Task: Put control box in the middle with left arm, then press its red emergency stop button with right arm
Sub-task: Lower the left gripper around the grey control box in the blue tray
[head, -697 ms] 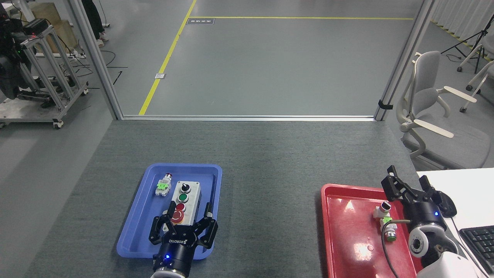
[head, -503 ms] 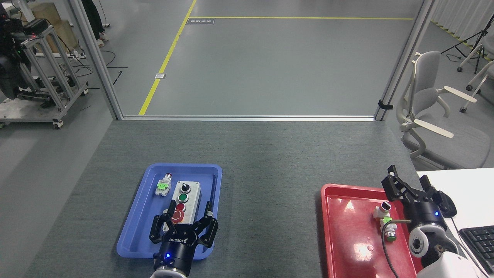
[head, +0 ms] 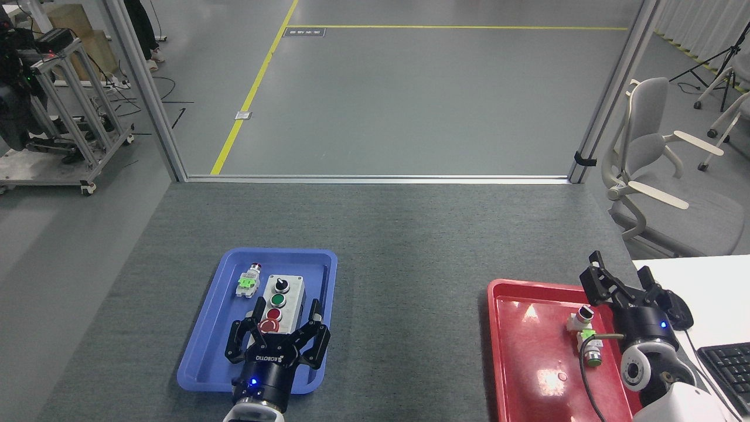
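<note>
The control box [head: 285, 293], light grey with a black knob, a green button and a small red button in a row, lies lengthwise in the blue tray [head: 205, 340] at the left. My left gripper [head: 286, 309] is open, and its two fingers hover well above the near end of the box. The red emergency stop button [head: 269, 326] is partly hidden behind that gripper; much of its red cap shows between the fingers. My right gripper [head: 621, 276] is open and holds nothing, above the right rim of the red tray [head: 527, 363].
A small loose button part with a green clip [head: 248, 281] lies beside the box in the blue tray. Loose button parts [head: 586, 331] sit in the red tray. A white desk with a keyboard [head: 726, 363] is at the right, and a chair [head: 650, 164] stands beyond it.
My left gripper has moved a little forward along the box, so its fingers now reach a little further over it. The right arm has not moved.
</note>
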You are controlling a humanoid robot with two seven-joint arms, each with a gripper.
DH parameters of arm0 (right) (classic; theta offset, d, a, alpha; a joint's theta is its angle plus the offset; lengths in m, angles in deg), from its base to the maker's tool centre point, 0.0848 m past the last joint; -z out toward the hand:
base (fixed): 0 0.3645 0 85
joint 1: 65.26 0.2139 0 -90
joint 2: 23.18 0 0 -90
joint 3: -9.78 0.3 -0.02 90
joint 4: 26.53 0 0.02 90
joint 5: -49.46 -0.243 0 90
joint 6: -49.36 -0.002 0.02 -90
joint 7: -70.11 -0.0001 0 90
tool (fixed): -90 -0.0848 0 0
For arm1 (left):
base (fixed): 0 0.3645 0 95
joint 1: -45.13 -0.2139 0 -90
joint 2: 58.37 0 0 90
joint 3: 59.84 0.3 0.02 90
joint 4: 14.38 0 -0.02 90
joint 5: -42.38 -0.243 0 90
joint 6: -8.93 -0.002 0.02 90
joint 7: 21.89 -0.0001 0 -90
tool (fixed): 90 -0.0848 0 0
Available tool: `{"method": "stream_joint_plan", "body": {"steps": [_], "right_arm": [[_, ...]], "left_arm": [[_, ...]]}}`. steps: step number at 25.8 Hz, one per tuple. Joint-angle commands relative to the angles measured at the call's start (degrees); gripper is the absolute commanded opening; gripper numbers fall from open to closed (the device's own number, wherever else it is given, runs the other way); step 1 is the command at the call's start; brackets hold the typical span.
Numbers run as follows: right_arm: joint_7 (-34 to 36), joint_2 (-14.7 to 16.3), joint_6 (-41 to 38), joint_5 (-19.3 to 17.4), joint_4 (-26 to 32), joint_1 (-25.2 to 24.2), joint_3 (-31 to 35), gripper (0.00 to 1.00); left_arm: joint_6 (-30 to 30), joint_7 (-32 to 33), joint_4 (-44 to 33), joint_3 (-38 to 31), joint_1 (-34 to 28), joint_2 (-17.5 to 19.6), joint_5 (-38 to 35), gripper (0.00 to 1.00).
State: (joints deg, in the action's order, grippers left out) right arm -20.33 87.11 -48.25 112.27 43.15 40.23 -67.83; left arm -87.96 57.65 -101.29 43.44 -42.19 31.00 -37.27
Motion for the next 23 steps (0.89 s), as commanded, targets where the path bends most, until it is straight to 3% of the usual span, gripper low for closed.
{"method": "stream_joint_plan", "body": {"steps": [1, 6, 14, 23], "right_arm": [[0.0, -0.1, 0.0, 0.0, 0.0, 0.0, 0.0, 1.0], [0.0, -0.1, 0.0, -0.1, 0.0, 0.0, 0.0, 1.0], [0.2, -0.1, 0.1, -0.1, 0.0, 0.0, 0.3, 1.0], [0.2, -0.2, 0.0, -0.2, 0.0, 0.0, 0.3, 1.0]], "left_arm": [[-0.1, 0.1, -0.4, 0.0, 0.2, 0.1, -0.1, 0.99], [-1.3, 1.2, -0.8, 0.0, 0.2, 1.1, -0.1, 0.99], [-5.8, 2.4, -0.7, 0.0, 0.1, 6.9, -1.6, 0.99], [-5.9, 2.3, -0.4, 0.0, -0.3, 6.4, -0.8, 0.99]]}}
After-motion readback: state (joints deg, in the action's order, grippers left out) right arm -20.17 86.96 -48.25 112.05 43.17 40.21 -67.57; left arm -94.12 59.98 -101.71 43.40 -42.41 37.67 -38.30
